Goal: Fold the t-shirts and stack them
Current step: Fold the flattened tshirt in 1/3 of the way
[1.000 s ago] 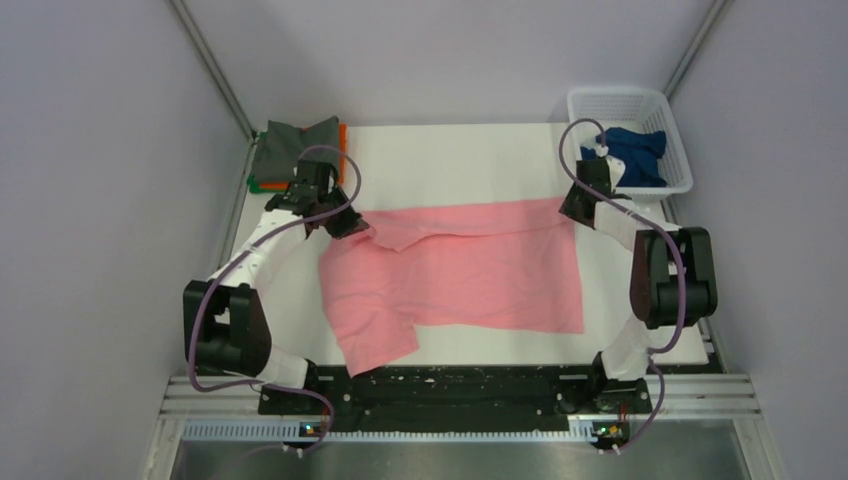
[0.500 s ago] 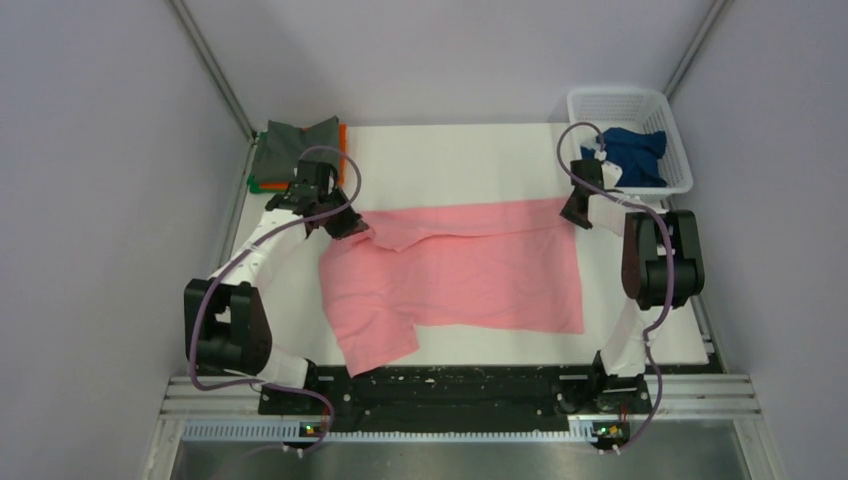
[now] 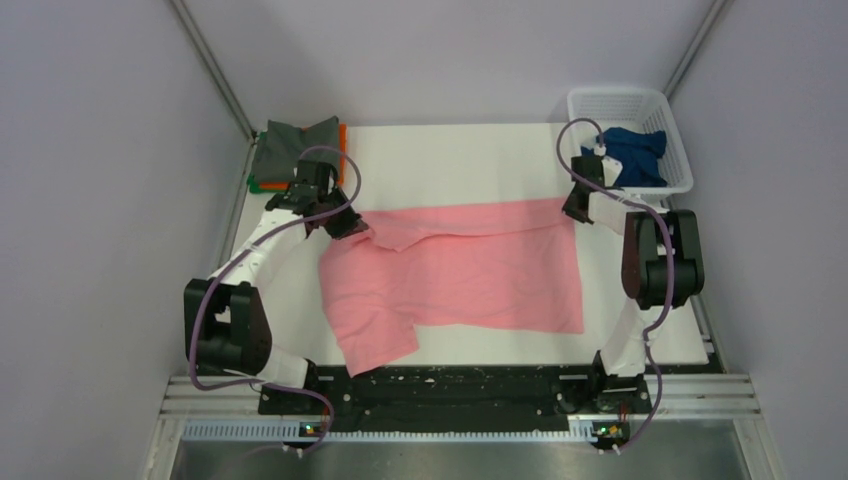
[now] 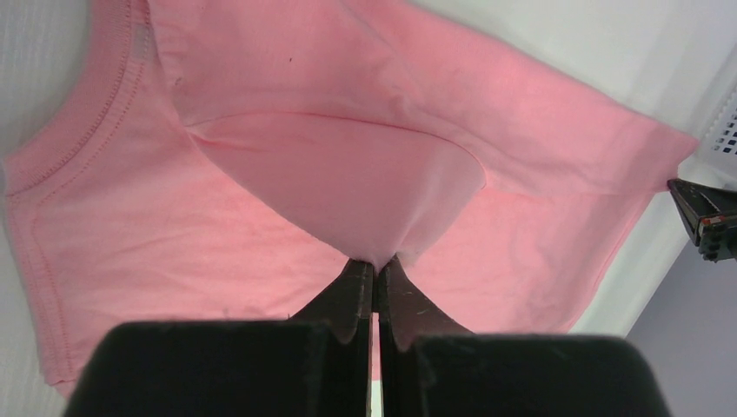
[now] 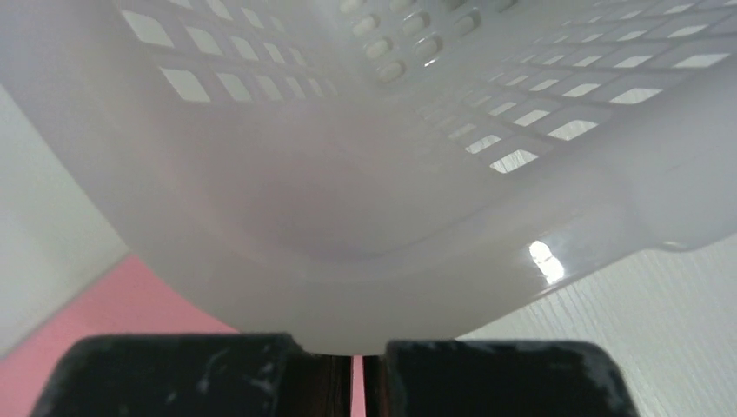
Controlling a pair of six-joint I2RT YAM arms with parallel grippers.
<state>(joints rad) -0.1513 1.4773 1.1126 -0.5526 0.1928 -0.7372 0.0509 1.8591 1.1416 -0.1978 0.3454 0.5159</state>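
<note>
White table under a spread light pink t-shirt: left gripper clamps a fold near its collar; right gripper, nearly closed, sits at its corner beside the white basket, hold unclear.

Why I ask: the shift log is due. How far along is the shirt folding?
Done: a folded stack, dark grey shirt on top, orange and green edges beneath. In hand: the pink shirt, barely folded, pinched by the left gripper; the right gripper sits at its far corner, grip unclear. Remaining: the navy shirt in the basket.
</note>
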